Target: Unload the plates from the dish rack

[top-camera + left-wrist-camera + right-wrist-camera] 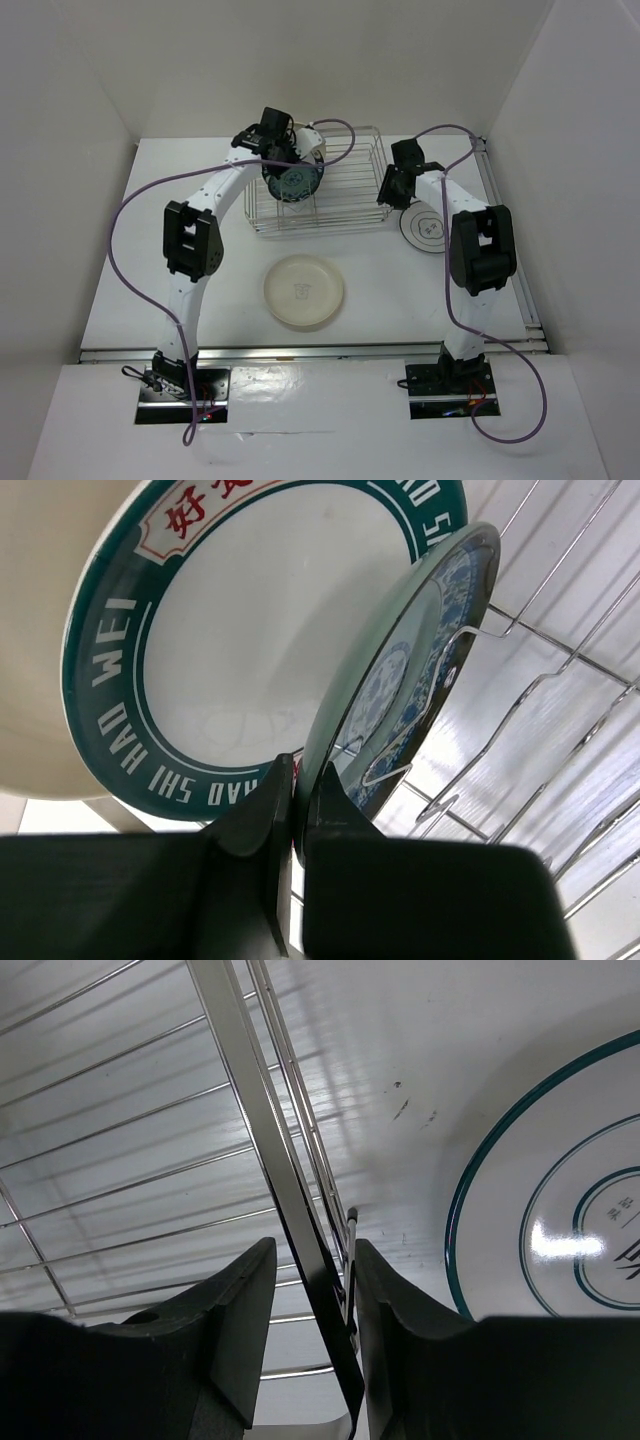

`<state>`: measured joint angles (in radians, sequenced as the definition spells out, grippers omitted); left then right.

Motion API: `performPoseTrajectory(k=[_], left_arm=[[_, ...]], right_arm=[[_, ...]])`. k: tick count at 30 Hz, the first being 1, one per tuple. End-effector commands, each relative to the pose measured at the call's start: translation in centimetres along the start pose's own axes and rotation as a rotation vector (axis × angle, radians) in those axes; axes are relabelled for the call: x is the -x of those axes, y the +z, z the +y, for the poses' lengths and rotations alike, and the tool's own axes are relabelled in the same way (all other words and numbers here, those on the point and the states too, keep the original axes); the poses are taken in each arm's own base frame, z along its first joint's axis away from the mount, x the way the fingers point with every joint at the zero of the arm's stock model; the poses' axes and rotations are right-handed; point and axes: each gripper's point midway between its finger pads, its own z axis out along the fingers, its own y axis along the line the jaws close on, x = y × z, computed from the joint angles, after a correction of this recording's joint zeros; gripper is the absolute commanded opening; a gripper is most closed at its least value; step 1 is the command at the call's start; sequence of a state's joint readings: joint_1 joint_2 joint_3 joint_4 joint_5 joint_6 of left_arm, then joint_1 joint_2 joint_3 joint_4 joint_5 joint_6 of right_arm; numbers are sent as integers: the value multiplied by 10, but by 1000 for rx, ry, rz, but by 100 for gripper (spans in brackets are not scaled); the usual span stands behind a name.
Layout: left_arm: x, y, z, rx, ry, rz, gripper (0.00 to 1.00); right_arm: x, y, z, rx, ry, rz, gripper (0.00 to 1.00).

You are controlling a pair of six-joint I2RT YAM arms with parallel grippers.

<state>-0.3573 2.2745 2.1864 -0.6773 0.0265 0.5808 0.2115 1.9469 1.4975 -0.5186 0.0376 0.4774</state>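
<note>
The silver wire dish rack (345,190) stands at the back middle of the table. My left gripper (283,150) reaches into its left end and is shut on the rim of an upright blue-patterned plate (425,670). Its fingertips (272,785) pinch that plate's edge. Just behind it stands a white plate with a dark green lettered rim (250,630), and a cream plate (35,630) behind that. My right gripper (388,190) is at the rack's right side. Its jaws stand apart astride the rack's side rail (285,1200), with a gap on the left.
A cream plate (303,291) lies flat on the table in front of the rack. A white plate with a thin teal ring (425,230) lies right of the rack, beside my right arm. White walls close in the table on three sides.
</note>
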Motion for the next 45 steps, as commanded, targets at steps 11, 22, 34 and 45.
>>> performPoseTrajectory(k=[11, 22, 34, 45], left_arm=[[86, -137, 34, 133, -203, -289, 0], [106, -165, 4, -43, -299, -361, 0], [113, -184, -60, -390, -370, -389, 0], [95, -179, -110, -682, -401, -322, 0]], right_arm=[[3, -34, 49, 194, 17, 13, 39], [-10, -57, 62, 297, 66, 48, 38], [15, -135, 35, 195, -63, -147, 85], [-4, -231, 93, 731, -312, -368, 94]])
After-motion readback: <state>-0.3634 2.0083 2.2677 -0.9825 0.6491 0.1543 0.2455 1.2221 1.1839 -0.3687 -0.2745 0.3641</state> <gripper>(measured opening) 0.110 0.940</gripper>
